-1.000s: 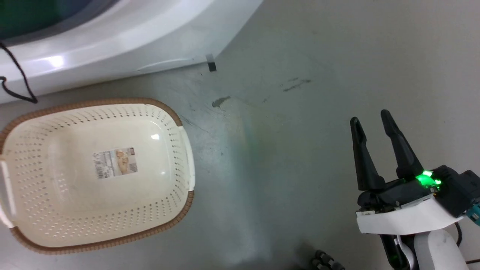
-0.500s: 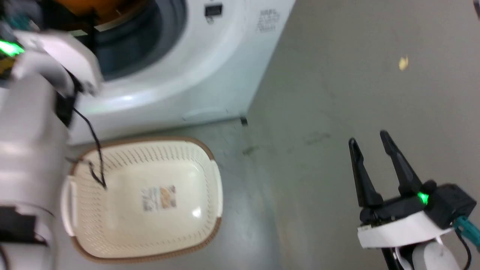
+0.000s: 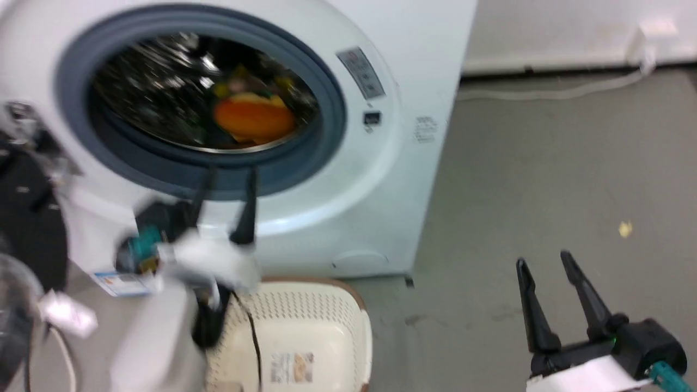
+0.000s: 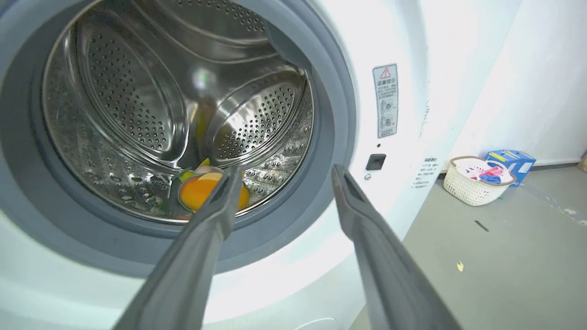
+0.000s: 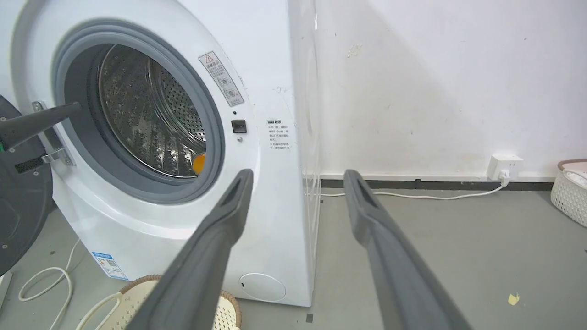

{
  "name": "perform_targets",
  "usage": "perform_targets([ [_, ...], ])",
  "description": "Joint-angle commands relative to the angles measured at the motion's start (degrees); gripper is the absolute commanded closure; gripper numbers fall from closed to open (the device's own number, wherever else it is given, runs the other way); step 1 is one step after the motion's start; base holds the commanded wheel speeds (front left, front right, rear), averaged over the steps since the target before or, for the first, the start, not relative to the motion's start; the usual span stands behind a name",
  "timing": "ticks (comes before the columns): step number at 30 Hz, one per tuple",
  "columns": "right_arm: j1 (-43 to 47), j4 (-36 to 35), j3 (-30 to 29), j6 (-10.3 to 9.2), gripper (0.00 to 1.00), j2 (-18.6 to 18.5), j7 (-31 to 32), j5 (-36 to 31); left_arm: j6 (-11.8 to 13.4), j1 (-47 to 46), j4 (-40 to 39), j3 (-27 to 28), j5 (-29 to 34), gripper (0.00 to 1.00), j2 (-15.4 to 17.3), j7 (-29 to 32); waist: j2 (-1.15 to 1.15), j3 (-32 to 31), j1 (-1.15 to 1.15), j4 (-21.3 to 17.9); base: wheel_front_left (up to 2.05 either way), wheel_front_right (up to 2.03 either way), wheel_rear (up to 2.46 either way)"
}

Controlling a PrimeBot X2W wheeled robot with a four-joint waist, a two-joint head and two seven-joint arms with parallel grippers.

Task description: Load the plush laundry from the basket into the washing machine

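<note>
Fingers of the left gripper (image 4: 286, 170) stand wide apart and hold nothing. In the left wrist view they rise from the bottom edge, with their tips in front of the lower part of the grey rubber ring (image 4: 332, 114) that rims the port of the washing machine (image 4: 403, 41). Behind the left-hand finger, centre-left in that view, the plush laundry (image 4: 197, 192) lies at the bottom of the steel drum (image 4: 128, 101). Its orange part faces out, and the finger hides some of it. At the lower right of the head view, the right gripper (image 3: 544, 259) also has its fingers spread wide and empty. It hangs over bare grey floor (image 3: 544, 163), well apart from the machine's right front edge. At the bottom centre of the head view, the basket (image 3: 326, 316) sits on the floor close against the foot of the machine, below the port. A sticker shows on its bottom, and the blurred pale left arm crosses its left side. The dark door (image 5: 18, 215) stands swung open at the left edge of the right wrist view. Right of the machine the floor runs open to the wall, with one small yellow scrap (image 3: 625, 228) on it. A white cable (image 5: 412, 196) runs along the base of the wall to a socket (image 5: 504, 165). At the right of the left wrist view, a small white basket (image 4: 467, 188) and a blue box (image 4: 509, 161) sit against the wall.
</note>
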Motion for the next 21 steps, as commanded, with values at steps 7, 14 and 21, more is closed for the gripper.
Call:
perform_targets([
  [7,5.0,0.9,0.2,0.29,0.0,-0.1,-0.3,-1.2,3.8,19.0,-13.1,0.7,1.1,0.0,-2.3,-0.3,0.0,-6.9,0.03,5.1,0.0,0.0,0.0],
  [14,7.5,2.5,-0.3,0.29,0.0,-0.1,-0.3,-2.4,6.3,28.7,-18.9,0.7,4.3,0.0,-2.8,-0.3,0.0,-7.7,0.03,6.5,0.0,0.0,0.0],
  [21,7.9,4.3,-0.4,0.29,0.0,-0.1,-0.3,-2.5,8.0,33.6,-20.4,1.4,7.9,0.0,-3.7,-0.3,0.0,-7.7,0.03,6.8,0.0,0.0,0.0],
])
